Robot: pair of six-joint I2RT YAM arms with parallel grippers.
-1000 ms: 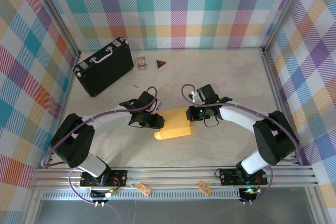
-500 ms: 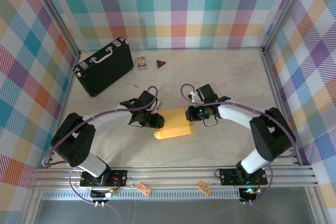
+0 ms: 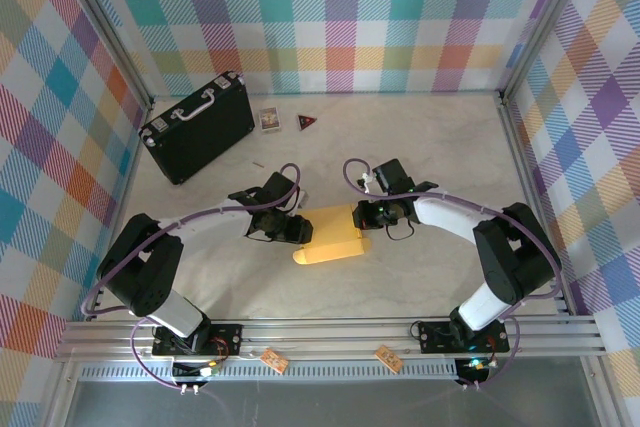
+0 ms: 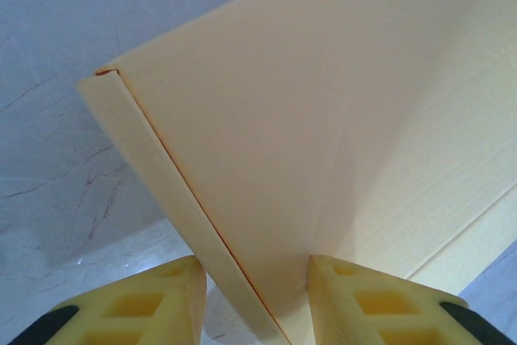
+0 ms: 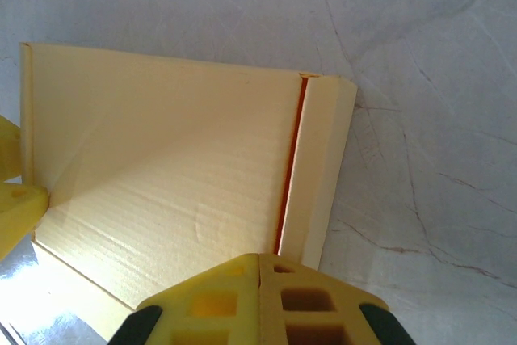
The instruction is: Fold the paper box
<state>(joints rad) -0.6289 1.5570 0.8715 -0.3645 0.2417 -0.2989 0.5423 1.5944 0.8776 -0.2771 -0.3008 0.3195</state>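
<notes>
Checked pastel walls close the marbled table (image 3: 440, 147) on three sides, and an aluminium rail (image 3: 330, 332) runs along the six o'clock edge; open room lies from one to four o'clock and just ahead of the rail. At ten o'clock lies a black hard case (image 3: 197, 127); near twelve sit a small card (image 3: 268, 119) and a red triangle (image 3: 307, 122), well apart from the arms. The paper box (image 3: 333, 235) rests at the table's centre, pale mustard, folded to a flat rectangle with a rounded tab (image 3: 302, 258) jutting at its seven o'clock corner; a narrow flap lies along one side, with a dark orange slit at the seam (image 5: 292, 167). The left gripper (image 3: 295, 232) is at the box's nine o'clock end, fingers (image 4: 153, 305) part-way apart astride a folded edge; I cannot tell whether they pinch. The right gripper (image 3: 368, 217) is at the two o'clock corner, fingers (image 5: 218, 305) pressed together, seemingly pinching the box's thin edge. Since a second ago the box has stayed put; the right elbow has drawn slightly inward.
</notes>
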